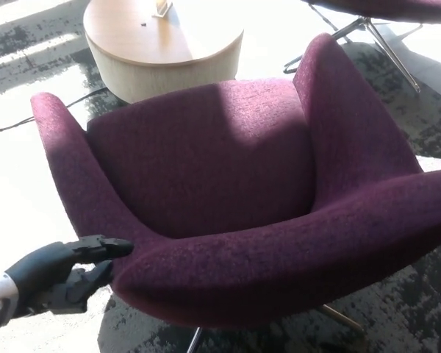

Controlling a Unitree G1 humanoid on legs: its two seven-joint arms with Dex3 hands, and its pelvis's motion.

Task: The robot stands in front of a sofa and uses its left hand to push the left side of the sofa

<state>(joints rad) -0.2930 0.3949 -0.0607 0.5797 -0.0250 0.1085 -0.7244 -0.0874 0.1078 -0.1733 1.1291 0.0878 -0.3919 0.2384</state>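
Sofa (pixel 228 198), a purple upholstered seat, fills the middle, its right side cut off by the frame edge. Left hand (pixel 59 273) sits low at picture left, fingers loosely spread and empty, fingertips just beside the sofa's near-left corner; contact unclear.

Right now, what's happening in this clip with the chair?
A humanoid robot's black left hand sits at the lower left edge of a plum-purple upholstered armchair, fingers reaching toward its rim, apparently pushing that side. The hand holds nothing. The right hand is out of view. A round light-wood table stands beyond the chair.
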